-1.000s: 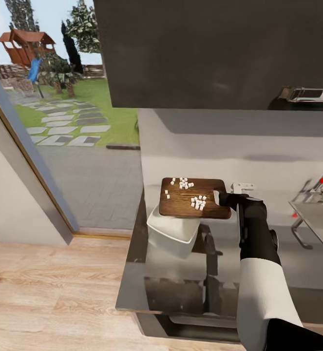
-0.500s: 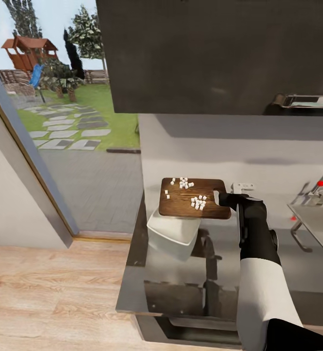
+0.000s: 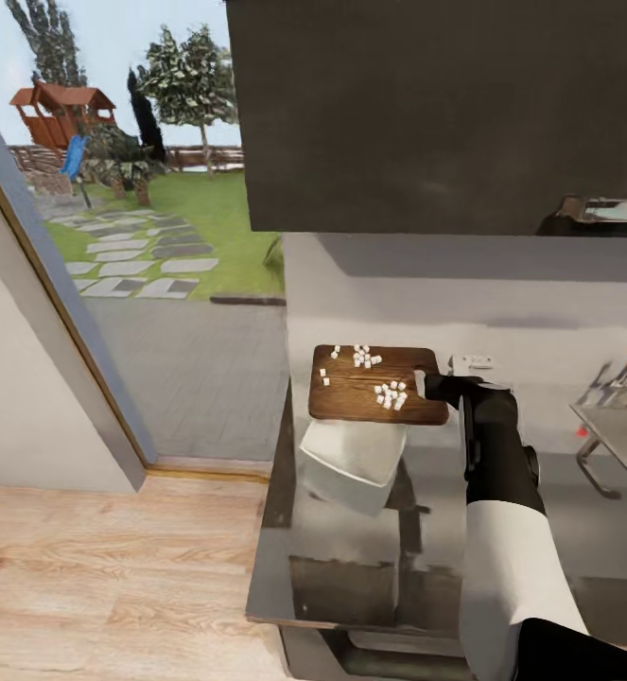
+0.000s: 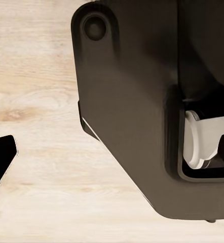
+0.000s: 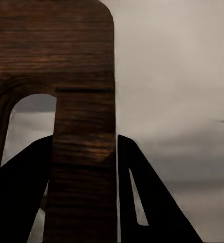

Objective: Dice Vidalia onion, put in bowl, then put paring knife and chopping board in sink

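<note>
Above the left end of the table (image 3: 351,567), the right end effector (image 3: 430,386) is gripping the chopping board (image 3: 374,397) by its handle end, fingers (image 5: 142,202) closing on the strip of wood beside the slot. Diced onion pieces (image 3: 389,393) are lying scattered on the board, which is hanging level over the white bowl (image 3: 351,463). Far right, the sink (image 3: 625,430) is showing its edge. Whether the left end effector (image 4: 0,162), over the wood floor (image 4: 41,101), is open, I cannot tell.
</note>
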{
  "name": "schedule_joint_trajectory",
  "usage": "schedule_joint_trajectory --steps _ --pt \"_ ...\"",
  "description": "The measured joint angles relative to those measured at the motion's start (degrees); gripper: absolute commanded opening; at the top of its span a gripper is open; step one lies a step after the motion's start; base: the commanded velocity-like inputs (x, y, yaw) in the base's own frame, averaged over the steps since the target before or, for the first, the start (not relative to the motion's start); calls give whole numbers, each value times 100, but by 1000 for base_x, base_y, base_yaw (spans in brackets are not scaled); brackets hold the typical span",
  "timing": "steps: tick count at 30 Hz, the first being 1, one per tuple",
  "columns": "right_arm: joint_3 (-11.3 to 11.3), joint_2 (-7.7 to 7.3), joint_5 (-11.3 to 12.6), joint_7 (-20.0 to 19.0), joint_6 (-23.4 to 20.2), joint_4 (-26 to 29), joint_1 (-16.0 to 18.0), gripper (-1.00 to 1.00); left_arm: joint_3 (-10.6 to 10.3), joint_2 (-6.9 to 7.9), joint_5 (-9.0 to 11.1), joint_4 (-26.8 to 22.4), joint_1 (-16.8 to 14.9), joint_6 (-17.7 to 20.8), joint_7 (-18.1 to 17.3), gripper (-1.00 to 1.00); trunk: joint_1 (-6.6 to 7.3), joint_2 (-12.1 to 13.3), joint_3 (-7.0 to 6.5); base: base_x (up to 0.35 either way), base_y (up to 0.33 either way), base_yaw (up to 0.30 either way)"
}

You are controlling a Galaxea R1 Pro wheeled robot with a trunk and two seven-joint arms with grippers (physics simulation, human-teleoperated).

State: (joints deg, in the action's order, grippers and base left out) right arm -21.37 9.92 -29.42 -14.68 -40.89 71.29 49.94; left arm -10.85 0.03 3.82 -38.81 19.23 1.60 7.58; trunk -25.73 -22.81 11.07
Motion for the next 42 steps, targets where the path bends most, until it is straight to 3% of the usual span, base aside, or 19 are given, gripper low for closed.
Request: schedule_joint_trajectory --steps 17,25,42 --pt "9 1 12 -31 18 -177 -1 -100 -9 1 0 10 0 -12 -1 100 -1 1 -108 9 22 0" --pt "9 0 12 -23 894 -789 0 -100 -20 -16 0 12 -1 -16 -2 100 -1 1 -110 0 0 0" --pt "4 0 20 -36 1001 -845 1 -100 -19 -17 -5 111 -2 -20 -7 100 -1 1 -110 0 0 0"
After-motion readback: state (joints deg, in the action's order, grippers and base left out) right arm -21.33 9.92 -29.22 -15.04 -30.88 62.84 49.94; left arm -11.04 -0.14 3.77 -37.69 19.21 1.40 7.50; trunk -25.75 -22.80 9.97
